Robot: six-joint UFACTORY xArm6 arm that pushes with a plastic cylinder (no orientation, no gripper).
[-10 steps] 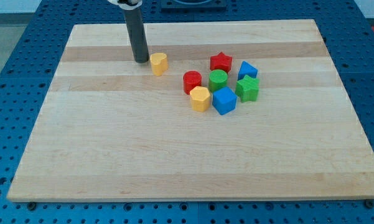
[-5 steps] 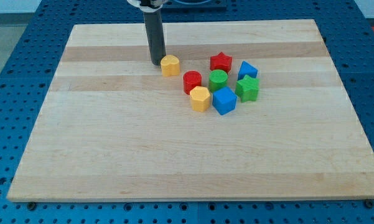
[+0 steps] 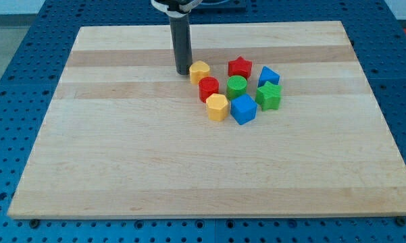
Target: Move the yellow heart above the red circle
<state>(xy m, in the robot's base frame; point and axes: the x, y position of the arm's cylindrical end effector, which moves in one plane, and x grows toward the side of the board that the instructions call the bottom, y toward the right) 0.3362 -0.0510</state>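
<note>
The yellow heart (image 3: 200,71) lies on the wooden board just above and slightly left of the red circle (image 3: 209,88), close to or touching it. My tip (image 3: 183,71) rests on the board right against the heart's left side. The dark rod rises from there to the view's top.
A cluster sits right of the red circle: a red star (image 3: 240,67), a blue triangle (image 3: 268,75), a green circle (image 3: 236,86), a green block (image 3: 269,96), a blue cube (image 3: 243,109) and a yellow hexagon (image 3: 217,106). The wooden board (image 3: 121,148) lies on a blue pegboard.
My tip has moved right, pushing the yellow heart to the right, from well left of the cluster to just above the red circle.
</note>
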